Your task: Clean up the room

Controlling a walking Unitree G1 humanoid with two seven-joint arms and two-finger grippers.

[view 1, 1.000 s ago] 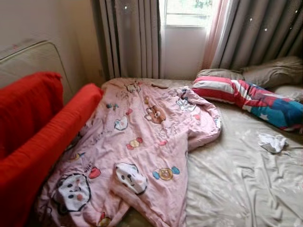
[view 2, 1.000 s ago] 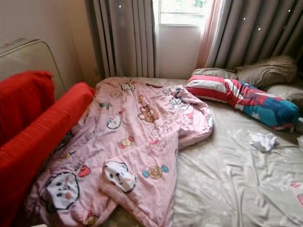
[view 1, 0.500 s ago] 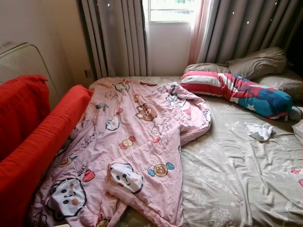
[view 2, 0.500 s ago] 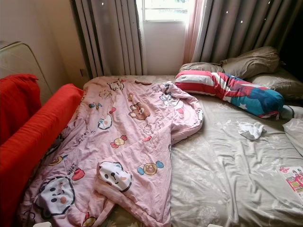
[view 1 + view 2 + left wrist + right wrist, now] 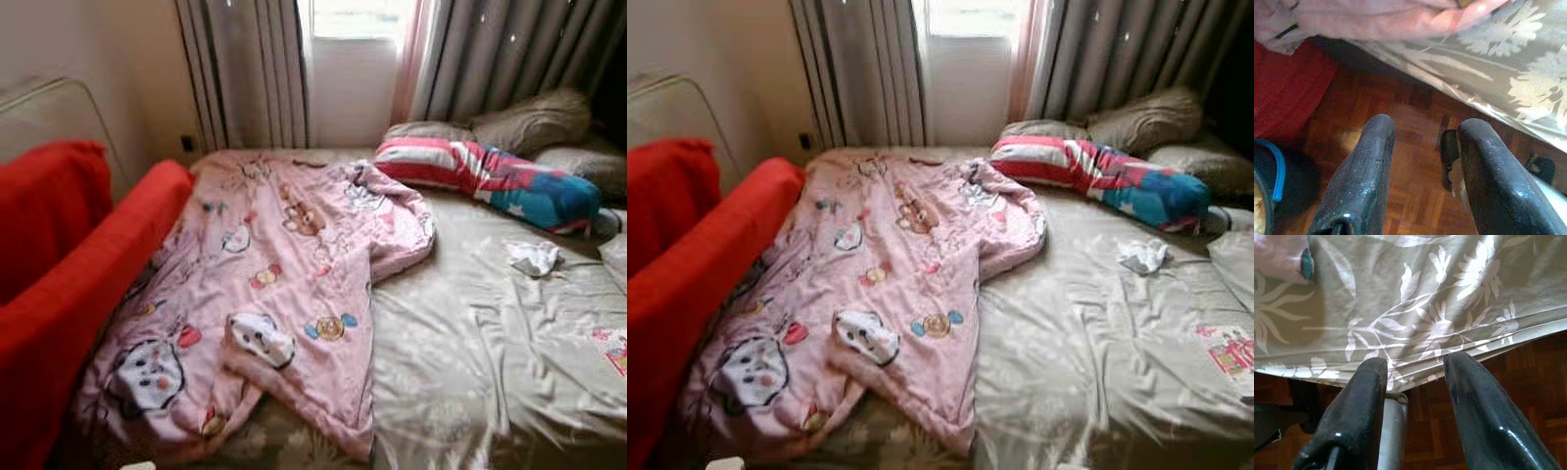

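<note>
1. Head-camera views have swung since half a second ago: the whole picture has shifted, the window is cropped higher and more of the bed's near edge shows. That's the camera moving, not the stuff. The pink cartoon quilt [image 5: 284, 284], the striped bolster [image 5: 490, 181] and the little white crumpled cloth [image 5: 534, 258] lie just as they did before.

2. My read: the robot is still settling in at the foot of the bed and no cleanup has started. Nothing's been picked up or straightened yet.

3. Left gripper [image 5: 1422, 161] hangs low by the bed's edge, fingers spread wide, holding nothing. Right gripper [image 5: 1413, 382] is the same, wide apart and empty, pointed at the sheet's hanging hem.

4. Surface: a beige leaf-print sheet [image 5: 490, 362], pretty wrinkled. The quilt is sprawled over the robot's left half of the bed, rumpled, one corner folded over. The white cloth sits near the bolster on the right. A printed paper thing [image 5: 1229, 354] lies at the right edge; too small to read.

5. Room: grey curtains [image 5: 250, 69] frame a bright window, beige pillows [image 5: 529, 122] sit behind the bolster, a red blanket [image 5: 69, 264] is draped on something beside the bed, and there's parquet floor [image 5: 1415, 132] underneath.
</note>
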